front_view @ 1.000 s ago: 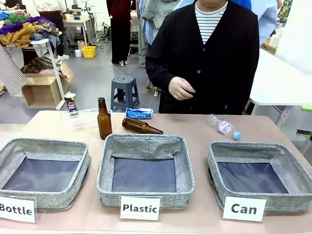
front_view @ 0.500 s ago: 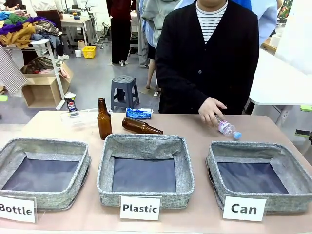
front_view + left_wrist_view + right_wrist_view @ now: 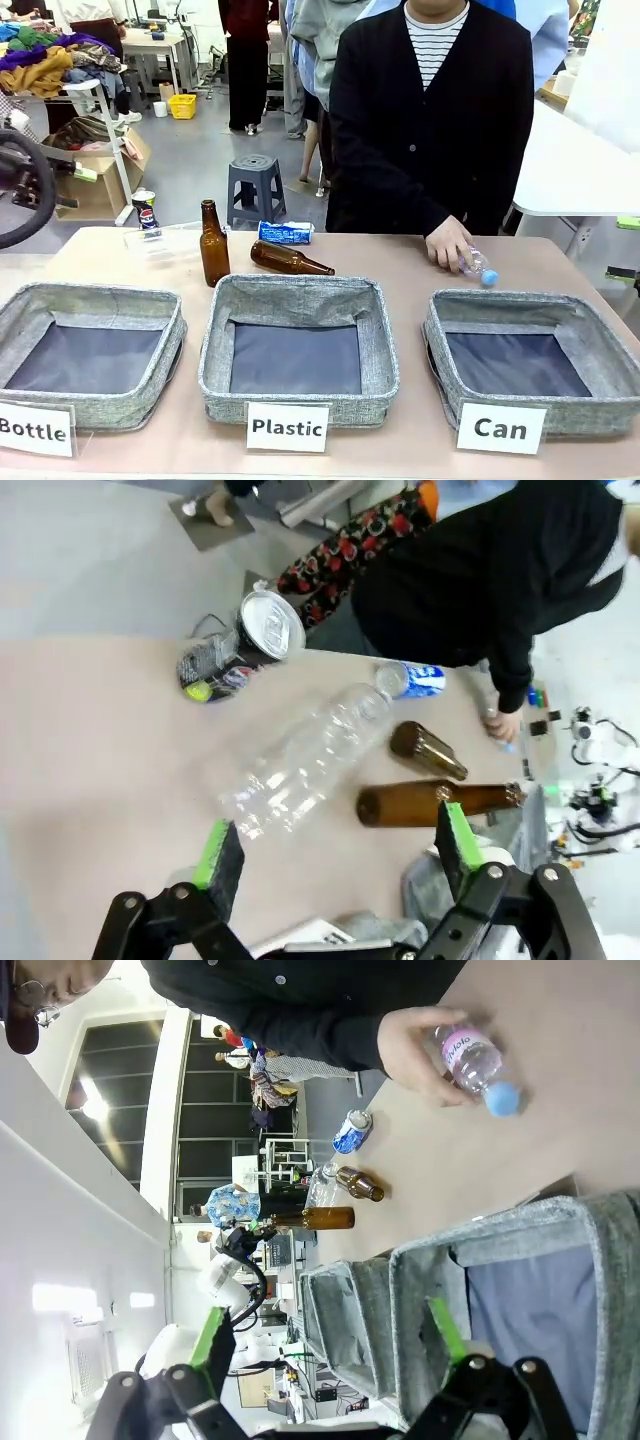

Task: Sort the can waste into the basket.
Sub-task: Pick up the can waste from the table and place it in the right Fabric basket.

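As three baskets (image 3: 530, 300) stand, two cans (image 3: 285, 232) sit behind.

I'm working in a lab-like workroom: signed sorting baskets (image 3: 505, 299) on my table (image 3: 400, 262), heaped clothes (image 3: 40, 62), a cardboard box (image 3: 85, 190) and a stool (image 3: 255, 185) behind.

The left tool (image 3: 338, 842) and the right tool (image 3: 328, 1332) both hang with fingers spread wide.

A clear bottle (image 3: 300, 760) lies on the tan table (image 3: 90, 740) just past the left pincer (image 3: 338, 840). Brown bottles (image 3: 430, 802) sit beside it, off to one side. Farther off are a dark can (image 3: 250, 640) and a blue can (image 3: 415, 678). A basket (image 3: 500, 1230) sits just past the right pincer (image 3: 328, 1332), a small bottle (image 3: 470, 1060) beyond.
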### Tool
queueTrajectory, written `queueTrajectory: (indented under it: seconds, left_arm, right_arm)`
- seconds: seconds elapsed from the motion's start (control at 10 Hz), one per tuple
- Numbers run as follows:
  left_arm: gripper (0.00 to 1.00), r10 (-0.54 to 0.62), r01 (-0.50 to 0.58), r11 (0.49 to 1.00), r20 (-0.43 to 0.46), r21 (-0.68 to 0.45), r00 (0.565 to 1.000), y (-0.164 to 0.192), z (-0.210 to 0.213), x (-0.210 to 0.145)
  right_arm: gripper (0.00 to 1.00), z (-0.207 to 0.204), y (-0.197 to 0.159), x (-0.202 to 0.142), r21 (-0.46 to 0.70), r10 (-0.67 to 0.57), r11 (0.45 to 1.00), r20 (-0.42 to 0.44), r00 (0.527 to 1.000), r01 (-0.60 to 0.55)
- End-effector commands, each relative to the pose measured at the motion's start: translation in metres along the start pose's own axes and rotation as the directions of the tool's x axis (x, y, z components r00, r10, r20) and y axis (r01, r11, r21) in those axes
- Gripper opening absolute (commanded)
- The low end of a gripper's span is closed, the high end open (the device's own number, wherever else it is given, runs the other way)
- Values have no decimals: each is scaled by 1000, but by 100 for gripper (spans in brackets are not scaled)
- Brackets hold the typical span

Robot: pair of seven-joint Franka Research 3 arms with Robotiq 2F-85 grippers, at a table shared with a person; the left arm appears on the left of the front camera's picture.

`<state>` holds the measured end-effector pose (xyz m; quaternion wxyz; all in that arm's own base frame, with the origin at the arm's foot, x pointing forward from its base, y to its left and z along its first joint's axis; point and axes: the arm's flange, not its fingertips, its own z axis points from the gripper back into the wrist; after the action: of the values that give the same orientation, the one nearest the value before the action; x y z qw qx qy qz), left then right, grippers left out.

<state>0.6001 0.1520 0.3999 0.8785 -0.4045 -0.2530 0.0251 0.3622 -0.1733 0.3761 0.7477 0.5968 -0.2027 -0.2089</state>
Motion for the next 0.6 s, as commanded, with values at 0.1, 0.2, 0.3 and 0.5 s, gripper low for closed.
queueTrajectory:
  seconds: [0.1,0.2,0.3,0.5]
  left_arm:
    - [100,0,0,1000,0,0,1000,0,0,0]
    - [100,0,0,1000,0,0,1000,0,0,0]
    - [100,0,0,1000,0,0,1000,0,0,0]
    - [100,-12,12,1000,4,12,1000,9,-4,8]
  right_arm:
    - [100,-1,1,-3,13,4,1000,4,1000,-4]
    - [100,-1,1,-3,13,4,1000,4,1000,-4]
    - [100,-1,1,-3,13,4,1000,4,1000,-4]
    - [100,-1,1,-3,13,4,1000,4,1000,-4]
